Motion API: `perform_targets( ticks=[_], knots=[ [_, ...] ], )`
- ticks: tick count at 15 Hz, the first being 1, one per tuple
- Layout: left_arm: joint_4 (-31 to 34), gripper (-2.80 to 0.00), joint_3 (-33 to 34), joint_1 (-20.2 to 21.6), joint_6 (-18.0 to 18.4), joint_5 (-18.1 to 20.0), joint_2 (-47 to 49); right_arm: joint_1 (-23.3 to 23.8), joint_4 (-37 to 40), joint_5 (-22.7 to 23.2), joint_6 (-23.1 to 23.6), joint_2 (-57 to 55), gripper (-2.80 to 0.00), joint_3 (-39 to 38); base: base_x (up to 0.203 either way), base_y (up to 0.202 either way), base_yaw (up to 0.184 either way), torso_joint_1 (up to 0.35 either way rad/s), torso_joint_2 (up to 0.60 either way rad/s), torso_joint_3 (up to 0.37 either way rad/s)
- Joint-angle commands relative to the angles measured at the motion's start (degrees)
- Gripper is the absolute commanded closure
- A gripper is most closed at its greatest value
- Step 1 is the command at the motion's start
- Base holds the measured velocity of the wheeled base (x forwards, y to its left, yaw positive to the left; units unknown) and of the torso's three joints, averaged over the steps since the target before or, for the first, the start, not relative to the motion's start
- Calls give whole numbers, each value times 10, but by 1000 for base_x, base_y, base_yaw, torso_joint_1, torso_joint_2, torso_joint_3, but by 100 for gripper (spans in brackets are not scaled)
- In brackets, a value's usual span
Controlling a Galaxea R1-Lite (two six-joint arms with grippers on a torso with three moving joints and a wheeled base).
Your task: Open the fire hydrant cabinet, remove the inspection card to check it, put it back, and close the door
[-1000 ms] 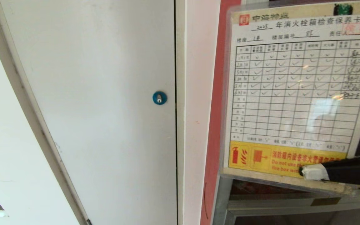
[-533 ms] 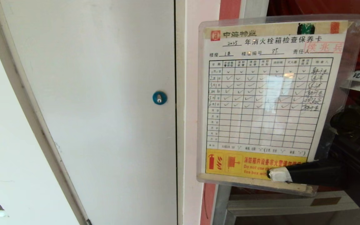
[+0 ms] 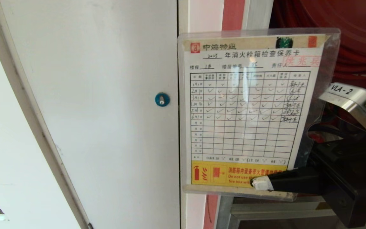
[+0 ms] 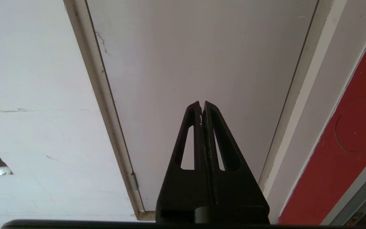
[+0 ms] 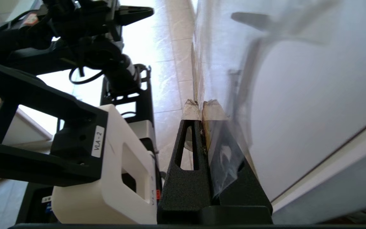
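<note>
Beside the white panel (image 3: 100, 95), your right tool (image 3: 262, 183) reaches in level, clamped on the inspection card (image 3: 246, 111), upright, gridded, yellow-banded; left tool (image 4: 202, 106) pressed together, idle.

Glossy clear plastic sleeve (image 3: 326, 63) over seemingly paper inspection card (image 3: 246, 108).

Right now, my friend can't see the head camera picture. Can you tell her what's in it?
The right claw, shut on the bottom edge, holds up the inspection card in a clear sleeve. Its table has check marks in the top rows. To its left is a white panel with a blue round lock.
</note>
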State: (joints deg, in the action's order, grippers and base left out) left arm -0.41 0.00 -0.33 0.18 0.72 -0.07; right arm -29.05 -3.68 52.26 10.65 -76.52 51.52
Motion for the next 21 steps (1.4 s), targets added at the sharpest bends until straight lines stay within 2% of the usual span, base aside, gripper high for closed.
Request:
perform_targets(
  ticks=[1, 3, 5, 6, 10, 12, 21],
  knots=[
    [0, 0, 0, 0, 0, 0, 1, -33, 2, 3, -1, -8, 0, -2, 0, 0, 0, 0, 0, 0],
    [0, 0, 0, 0, 0, 0, 1, -65, 1, 3, -12, -6, 0, -10, 0, 0, 0, 0, 0, 0],
    [0, 0, 0, 0, 0, 0, 1, -96, -2, 3, -83, 11, 0, -1, 0, 0, 0, 0, 0, 0],
    [0, 0, 0, 0, 0, 0, 1, -109, -4, 2, -100, 20, 0, 1, 0, 0, 0, 0, 0, 0],
    [0, 0, 0, 0, 0, 0, 1, -130, -23, 2, -132, 32, 0, 1, 0, 0, 0, 0, 0, 0],
    [0, 0, 0, 0, 0, 0, 1, -130, -37, 2, -144, 32, 0, -1, 0, 0, 0, 0, 0, 0],
    [0, 0, 0, 0, 0, 0, 1, -136, -35, 1, -146, 39, 0, -1, 0, 0, 0, 0, 0, 0]
  ],
)
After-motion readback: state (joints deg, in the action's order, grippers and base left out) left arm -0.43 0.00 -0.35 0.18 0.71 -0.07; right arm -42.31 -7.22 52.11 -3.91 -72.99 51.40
